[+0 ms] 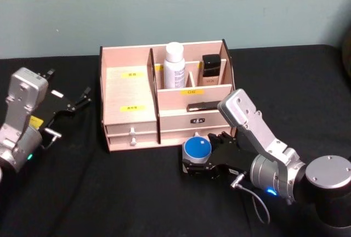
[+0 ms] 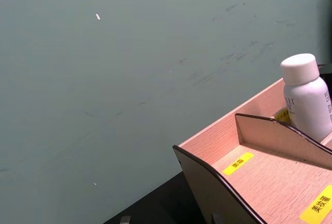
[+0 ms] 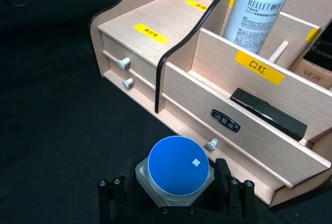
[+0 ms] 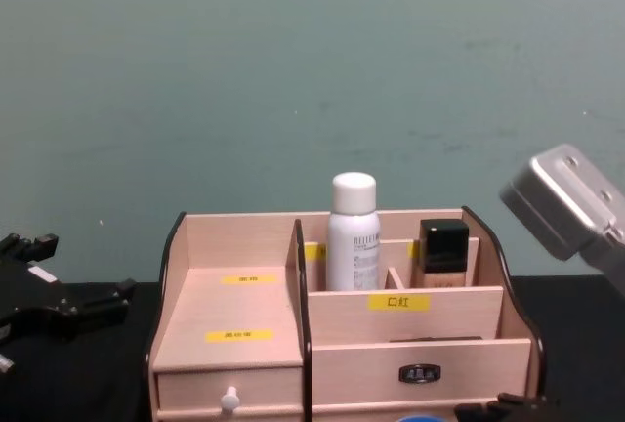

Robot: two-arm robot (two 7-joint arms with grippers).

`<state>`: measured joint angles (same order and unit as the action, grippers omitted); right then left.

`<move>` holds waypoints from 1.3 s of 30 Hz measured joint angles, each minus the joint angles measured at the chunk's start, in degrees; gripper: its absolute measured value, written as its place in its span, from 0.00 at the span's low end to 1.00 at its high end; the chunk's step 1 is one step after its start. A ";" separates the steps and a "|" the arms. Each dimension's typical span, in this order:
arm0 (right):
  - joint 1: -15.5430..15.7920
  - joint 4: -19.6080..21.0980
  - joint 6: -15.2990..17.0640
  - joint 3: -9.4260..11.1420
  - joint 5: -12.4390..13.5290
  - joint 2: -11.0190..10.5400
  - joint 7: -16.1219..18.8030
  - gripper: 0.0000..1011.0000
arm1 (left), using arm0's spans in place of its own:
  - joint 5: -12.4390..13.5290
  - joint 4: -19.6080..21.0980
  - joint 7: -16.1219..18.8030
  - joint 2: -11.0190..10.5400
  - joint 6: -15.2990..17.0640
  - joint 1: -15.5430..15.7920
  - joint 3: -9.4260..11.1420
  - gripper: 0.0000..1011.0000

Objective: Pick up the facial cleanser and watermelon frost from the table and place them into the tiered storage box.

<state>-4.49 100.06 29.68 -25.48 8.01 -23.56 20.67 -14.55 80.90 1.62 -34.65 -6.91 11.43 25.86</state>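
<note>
The tiered storage box [image 1: 129,91] of light wood stands mid-table, also seen in the chest view [image 4: 244,324]. A white bottle, the facial cleanser [image 1: 174,66], stands upright in its rear compartment [image 3: 259,11] [image 4: 353,232] [image 2: 307,97]. The watermelon frost [image 1: 197,148], a small clear jar with a round blue lid [image 3: 178,164], sits just in front of the box's lower right drawer. My right gripper [image 1: 193,159] is open around it, one finger on each side [image 3: 174,207]. My left gripper [image 1: 81,99] hangs open left of the box with nothing in it.
A dark-capped foundation bottle [image 1: 210,66] stands in the rear right compartment, and a flat black item [image 3: 270,114] lies in the front slot. Black cloth [image 1: 98,193] covers the table. A grey-green wall [image 4: 293,70] rises behind.
</note>
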 joint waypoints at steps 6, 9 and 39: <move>0.02 -0.34 -0.11 0.12 -1.11 0.50 0.03 0.99 | 0.00 0.00 0.00 0.00 0.00 0.00 0.00 1.00; -0.04 -0.59 -0.23 0.18 -1.65 0.78 0.05 0.99 | 0.00 0.00 0.00 0.00 0.00 0.00 0.00 1.00; 0.03 -0.42 -0.23 0.21 -1.40 0.58 0.04 0.71 | 0.00 0.00 0.00 0.00 0.00 0.00 0.00 1.00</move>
<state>-4.47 99.64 29.45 -25.26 6.61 -22.98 20.72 -14.55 80.90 1.62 -34.64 -6.91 11.43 25.86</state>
